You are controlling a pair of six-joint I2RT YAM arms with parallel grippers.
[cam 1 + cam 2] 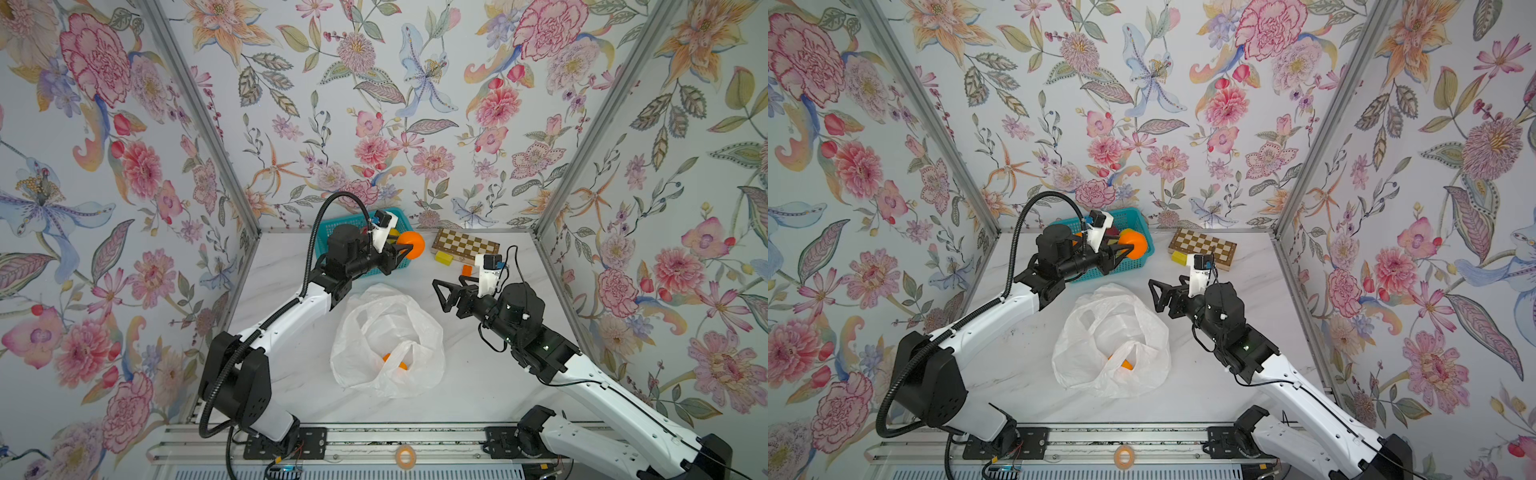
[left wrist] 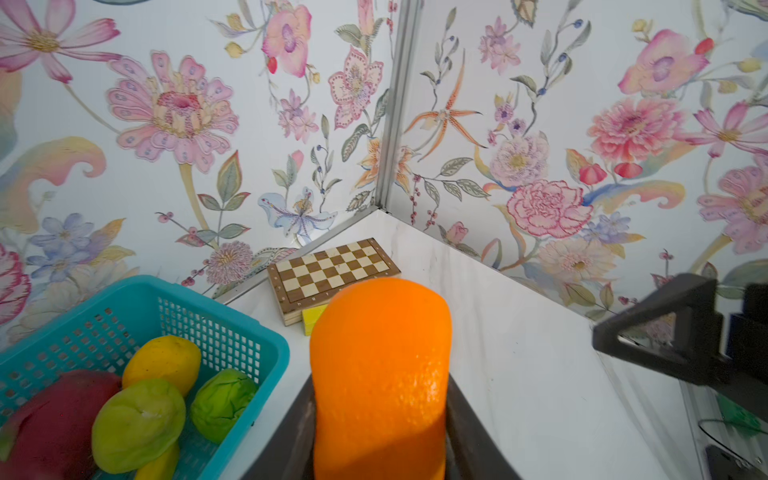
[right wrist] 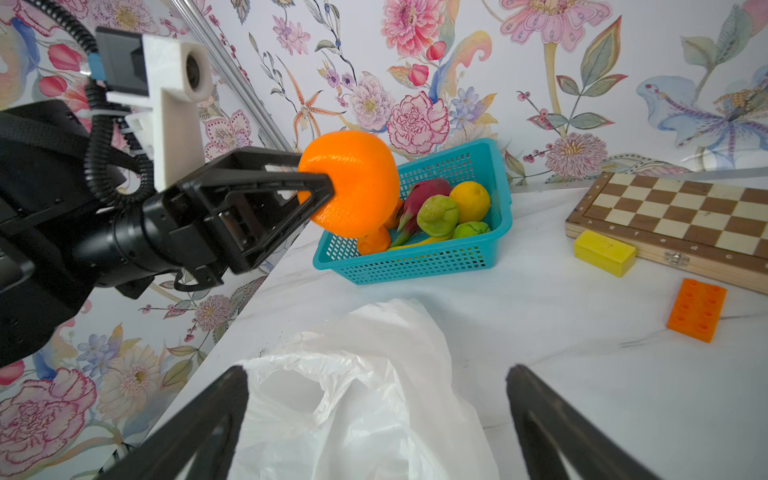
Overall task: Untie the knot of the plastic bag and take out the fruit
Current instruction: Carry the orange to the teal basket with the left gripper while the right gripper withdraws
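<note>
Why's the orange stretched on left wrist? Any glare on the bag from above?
Left wrist view: the orange sits close to a wide lens, so it stretches; part of it is shadowed. Both top views: even light, no glare on the bag; orange fruit shows inside.

Orange [image 1: 1138, 244] between left fingers [image 1: 1121, 249]

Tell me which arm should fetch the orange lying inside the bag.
Right. The right pincer is open and empty beside the plastic bag with the bagged orange; the left pincer is busy gripping the other orange by the teal basket.
</note>
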